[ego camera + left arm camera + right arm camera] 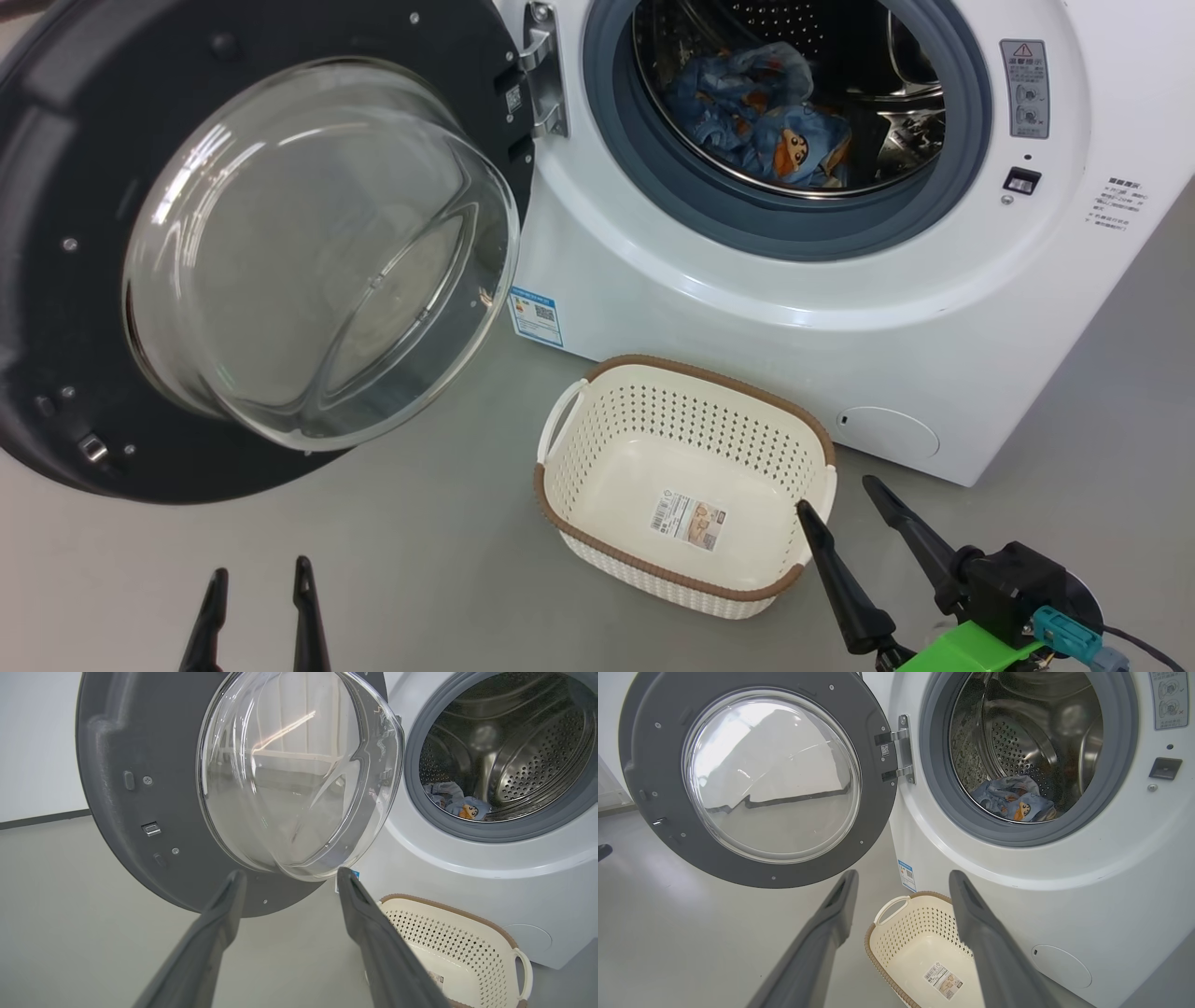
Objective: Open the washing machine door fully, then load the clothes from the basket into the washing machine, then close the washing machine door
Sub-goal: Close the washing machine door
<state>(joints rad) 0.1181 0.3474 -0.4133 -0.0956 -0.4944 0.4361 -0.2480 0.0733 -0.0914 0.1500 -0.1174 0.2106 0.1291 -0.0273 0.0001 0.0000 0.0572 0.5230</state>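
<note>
The white washing machine (822,308) fills the upper right, and its round door (56,280) with the bulging glass bowl hangs wide open to the left. Light blue printed clothes (766,121) lie inside the steel drum, also visible as clothes (1013,800) and clothes (460,805). On the floor in front sits the cream basket (579,485) with a brown rim; only a sticker lies on its bottom. My left gripper (257,579) is open at the lower left, below the door. My right gripper (840,495) is open just right of the basket, holding nothing.
Grey floor (420,560) stretches around the basket and under the door. The open door (140,788) stands close above my left fingers (355,896). A round cap (887,431) sits low on the machine front, near my right gripper.
</note>
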